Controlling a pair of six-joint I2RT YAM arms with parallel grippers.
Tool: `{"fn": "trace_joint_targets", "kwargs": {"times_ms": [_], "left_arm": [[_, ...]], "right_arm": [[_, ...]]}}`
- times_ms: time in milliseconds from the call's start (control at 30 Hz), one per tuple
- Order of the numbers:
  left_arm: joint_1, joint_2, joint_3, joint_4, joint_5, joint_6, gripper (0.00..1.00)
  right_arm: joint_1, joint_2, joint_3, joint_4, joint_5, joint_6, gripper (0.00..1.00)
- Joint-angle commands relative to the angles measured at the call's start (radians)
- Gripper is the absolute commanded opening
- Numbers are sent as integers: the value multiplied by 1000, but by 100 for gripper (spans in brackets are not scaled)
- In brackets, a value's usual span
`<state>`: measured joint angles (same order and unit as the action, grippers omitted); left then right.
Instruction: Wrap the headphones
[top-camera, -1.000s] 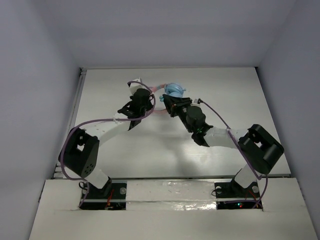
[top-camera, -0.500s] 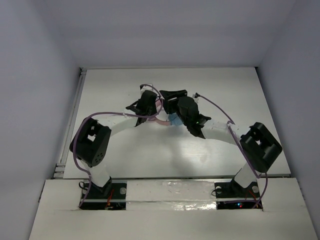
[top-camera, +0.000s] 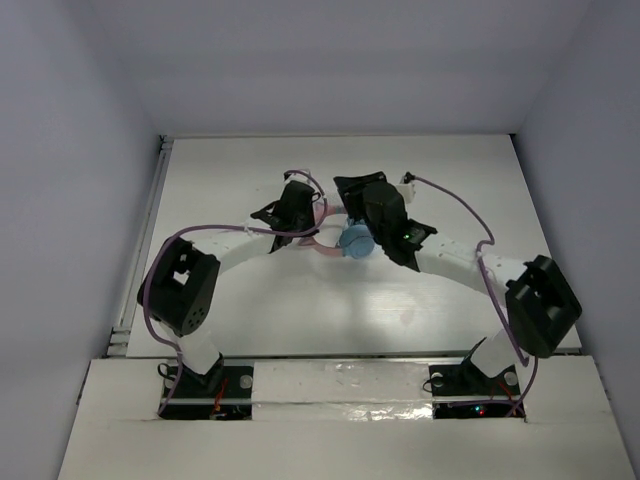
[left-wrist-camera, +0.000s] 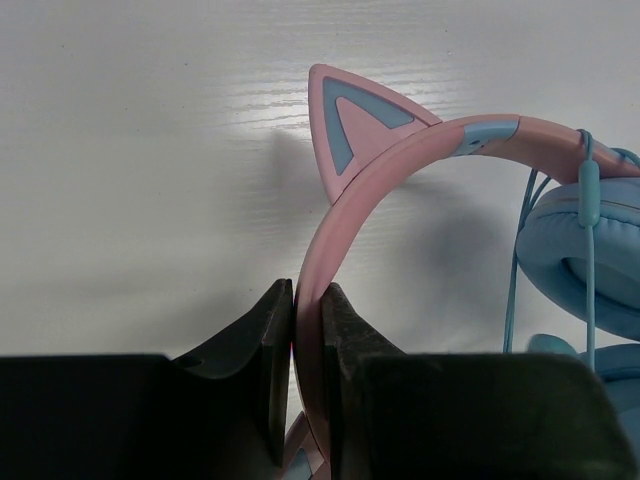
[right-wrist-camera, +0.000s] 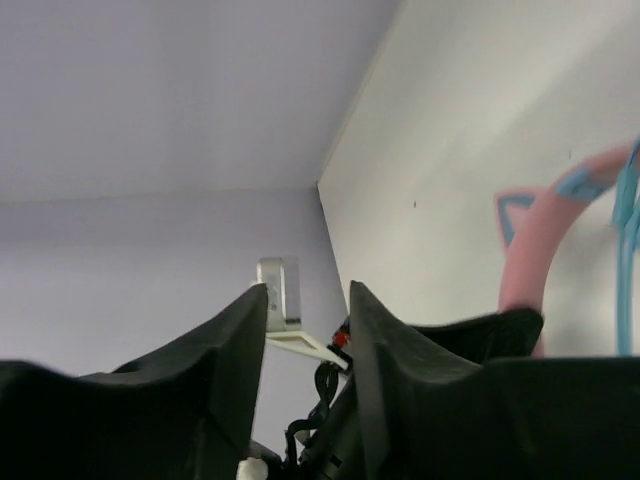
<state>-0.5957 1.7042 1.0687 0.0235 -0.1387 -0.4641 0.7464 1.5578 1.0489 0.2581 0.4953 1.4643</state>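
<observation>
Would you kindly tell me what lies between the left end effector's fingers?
The pink headband of the headphones, clamped by the left end effector; the left wrist view shows it.

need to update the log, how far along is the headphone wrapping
Done: strands of cable already cross the headband beside the ear cup. In hand: left gripper clamps the headband; right gripper is open, holding nothing. Left: no loose cable is in view, so wrapping looks finished.

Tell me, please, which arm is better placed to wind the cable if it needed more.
Right, probably: the right gripper is open and empty near the ear cup, while the left gripper is shut on the pink headband.
</observation>
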Motion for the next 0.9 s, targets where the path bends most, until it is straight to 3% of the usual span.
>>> {"fn": "trace_joint_targets", "kwargs": {"times_ms": [0,33,167,400,600,700,733,767,867], "left_arm": [[-3,-116,66,38,17,-7,0],[-3,-126,65,35,14,-7,0],[-3,-175,62,27,-10,1,0],[7,-198,86,15,-117,27,0],[7,-172,42,162,-180,39,0],[7,-115,54,223,-202,56,0],[7,-97,62,237,-213,59,0],[7,-51,74,251,-217,61,0],[17,53,141,265,-194,55,0]], "right_arm": [[-34,-120,5,-11,130,-160,41],[-50,-142,2,-28,150,-218,31],[-71,-278,-23,-69,235,-340,13],[-93,-549,-174,-56,295,-605,7],[-93,-812,-309,-131,163,-780,22],[-93,-942,-323,-252,100,-806,42],[-93,-973,-334,-311,82,-805,56],[-93,-1026,-337,-336,75,-806,62],[-93,-1106,-345,-416,71,-809,71]]}}
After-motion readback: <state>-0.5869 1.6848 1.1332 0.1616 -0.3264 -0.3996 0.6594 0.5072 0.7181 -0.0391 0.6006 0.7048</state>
